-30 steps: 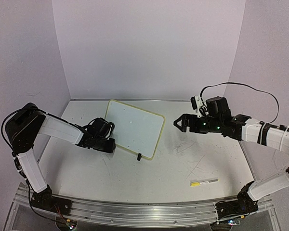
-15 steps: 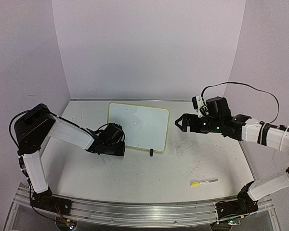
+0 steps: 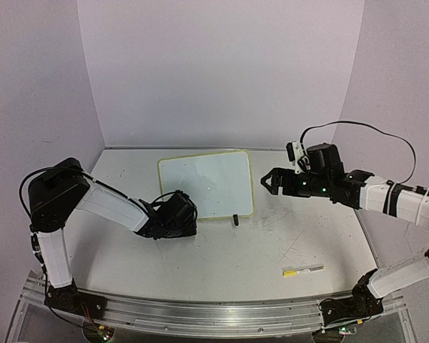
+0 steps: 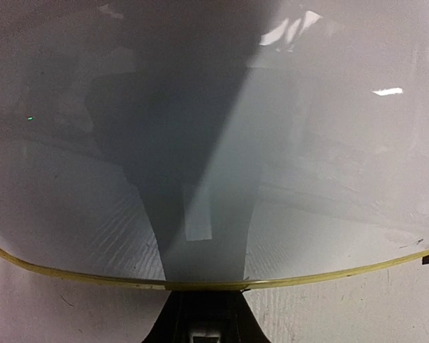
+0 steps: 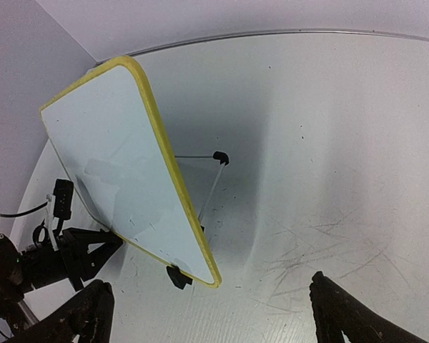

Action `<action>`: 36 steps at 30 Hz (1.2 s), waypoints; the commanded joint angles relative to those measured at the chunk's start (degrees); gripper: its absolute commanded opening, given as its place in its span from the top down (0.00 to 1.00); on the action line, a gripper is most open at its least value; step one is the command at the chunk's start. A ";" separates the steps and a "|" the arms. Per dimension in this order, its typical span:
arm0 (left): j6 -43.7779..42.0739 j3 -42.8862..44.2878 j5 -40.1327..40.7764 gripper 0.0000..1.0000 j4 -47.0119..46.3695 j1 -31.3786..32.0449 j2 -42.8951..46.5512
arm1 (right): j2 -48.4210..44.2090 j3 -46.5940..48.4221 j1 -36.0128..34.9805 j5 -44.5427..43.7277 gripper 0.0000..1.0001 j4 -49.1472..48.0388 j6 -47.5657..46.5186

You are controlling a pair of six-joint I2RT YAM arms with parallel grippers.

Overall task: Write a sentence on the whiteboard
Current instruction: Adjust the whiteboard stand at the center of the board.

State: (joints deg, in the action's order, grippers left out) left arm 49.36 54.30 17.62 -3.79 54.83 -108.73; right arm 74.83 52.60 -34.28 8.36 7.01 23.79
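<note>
The whiteboard point(image 3: 206, 182) stands propped at the back middle of the table, white with a thin yellow rim. My left gripper point(image 3: 180, 218) is shut on its lower rim near the left corner. In the left wrist view the board point(image 4: 272, 143) fills the frame and its yellow edge runs into my left gripper point(image 4: 204, 296). My right gripper point(image 3: 266, 182) hovers open just right of the board, holding nothing. From the right wrist I see the board point(image 5: 121, 179) at an angle, its wire stand point(image 5: 213, 182) behind it, and my right gripper point(image 5: 214, 314) spread wide.
A thin yellow-and-white marker point(image 3: 302, 271) lies on the table at the front right. A black clip foot point(image 3: 236, 220) sticks out under the board's right corner. The purple walls close in at the back and on both sides.
My left gripper has moved right and nearer with the board's lower rim in it, swinging the board from a slant past square to a slight slant the other way. The right arm has stayed still.
</note>
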 commanded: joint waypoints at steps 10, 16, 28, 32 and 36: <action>3.91 -0.40 -2.28 0.76 -3.48 2.79 0.30 | -2.76 1.35 -0.17 -0.92 0.04 -0.29 -0.13; 1.25 -4.05 -1.09 0.46 -3.69 2.75 7.67 | -2.63 1.67 -0.22 -2.12 0.04 1.13 -0.85; -6.22 -10.85 -3.04 0.25 -2.49 1.74 24.17 | 0.67 4.12 -0.23 -5.34 0.04 7.21 -5.64; -7.98 -12.74 -8.95 0.20 -1.39 -5.14 31.11 | 3.53 4.84 -0.26 -2.29 0.05 7.04 -4.91; -9.43 -13.99 -13.22 0.16 -1.70 -12.39 36.92 | 6.28 4.77 -0.43 1.10 0.08 4.16 -2.10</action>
State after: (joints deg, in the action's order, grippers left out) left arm 43.10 41.23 9.04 -5.50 48.09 -77.59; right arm 78.74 55.46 -34.28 5.91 13.43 19.65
